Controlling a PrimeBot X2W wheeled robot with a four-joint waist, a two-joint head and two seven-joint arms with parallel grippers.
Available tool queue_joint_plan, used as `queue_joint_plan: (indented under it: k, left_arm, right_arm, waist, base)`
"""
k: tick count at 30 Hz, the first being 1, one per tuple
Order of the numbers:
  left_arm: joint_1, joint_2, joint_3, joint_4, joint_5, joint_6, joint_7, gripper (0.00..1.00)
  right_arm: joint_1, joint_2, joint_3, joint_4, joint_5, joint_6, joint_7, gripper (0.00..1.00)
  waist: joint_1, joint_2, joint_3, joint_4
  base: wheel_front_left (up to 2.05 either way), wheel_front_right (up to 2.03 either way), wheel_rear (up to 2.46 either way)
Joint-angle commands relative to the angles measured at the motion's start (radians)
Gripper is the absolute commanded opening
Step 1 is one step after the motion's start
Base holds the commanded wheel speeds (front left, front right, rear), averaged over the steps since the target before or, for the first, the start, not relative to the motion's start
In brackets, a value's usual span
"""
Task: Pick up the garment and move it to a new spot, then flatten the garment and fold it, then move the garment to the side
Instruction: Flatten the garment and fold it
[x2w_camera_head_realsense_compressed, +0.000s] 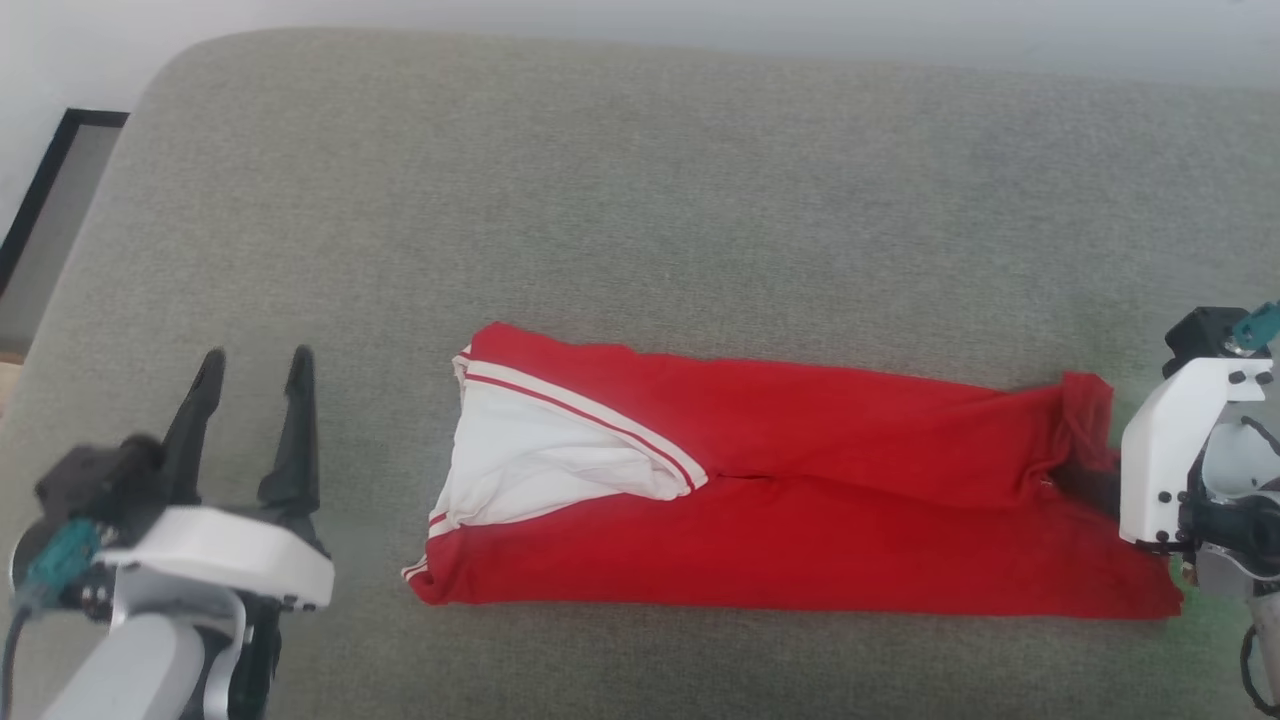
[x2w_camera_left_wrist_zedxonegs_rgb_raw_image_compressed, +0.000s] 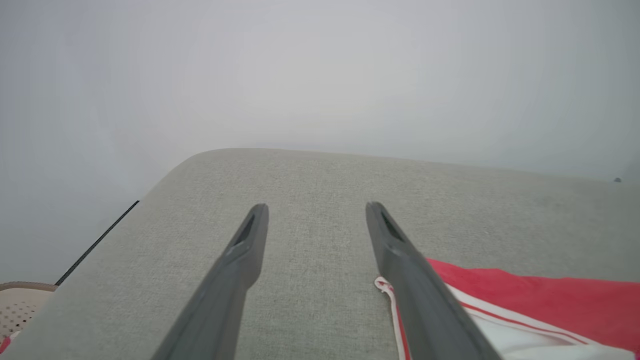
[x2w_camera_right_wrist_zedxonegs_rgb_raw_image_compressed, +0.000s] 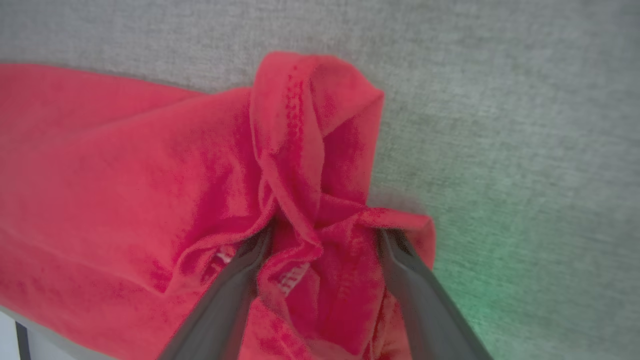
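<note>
Right gripper (x2w_camera_right_wrist_zedxonegs_rgb_raw_image_compressed: 324, 235) stood spread, tips in the bunched end of the shirt (x2w_camera_head_realsense_compressed: 800, 520).
Left gripper (x2w_camera_head_realsense_compressed: 255, 368) hung released over the cushion (x2w_camera_head_realsense_compressed: 640, 200), clear of it.

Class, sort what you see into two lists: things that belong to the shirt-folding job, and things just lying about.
Job: red T-shirt, left end effector, right end effector, grey cushion.
Lying about: black frame, pale perforated thing beside the cushion.
</note>
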Motion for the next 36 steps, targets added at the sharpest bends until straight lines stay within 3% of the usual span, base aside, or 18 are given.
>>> queue_joint_plan:
  k: [1, 5, 15, 28, 36]
  left_arm:
    - [0.037, -0.034, 0.05, 0.009, 0.036, -0.022, -0.004, 1.0]
    - [0.089, -0.115, 0.16, 0.018, 0.098, -0.083, -0.004, 1.0]
    - [0.138, -0.234, 0.321, 0.045, 0.2, -0.208, -0.004, 1.0]
    - [0.109, -0.297, 0.414, 0.077, 0.287, -0.304, -0.004, 1.0]
    - [0.097, -0.325, 0.443, 0.091, 0.316, -0.337, -0.004, 1.0]
  right_arm:
    - [0.034, 0.061, 0.055, 0.048, 0.031, 0.003, 0.019, 0.0]
    - [0.016, 0.055, 0.053, 0.049, 0.078, 0.003, 0.016, 0.0]
    - [-0.013, -0.009, 0.012, -0.004, 0.121, 0.001, -0.014, 0.0]
    - [-0.045, -0.177, -0.167, 0.078, 0.052, 0.0, -0.075, 0.0]
    - [-0.092, -0.172, -0.188, 0.127, 0.021, 0.001, -0.062, 0.0]
  waist:
    - [0.0, -0.0001, -0.001, 0.007]
    - [0.0, -0.0001, -0.004, 0.012]
    - [0.0, -0.0001, -0.012, -0.011]
    - [0.0, -0.0001, 0.005, -0.069]
    - [0.0, -0.0001, 0.009, -0.097]
  base:
    - [0.0, 0.0, 0.0]
    - [0.0, 0.0, 0.0]
    - [0.0, 0.0, 0.0]
    - [0.0, 0.0, 0.0]
    - [0.0, 0.0, 0.0]
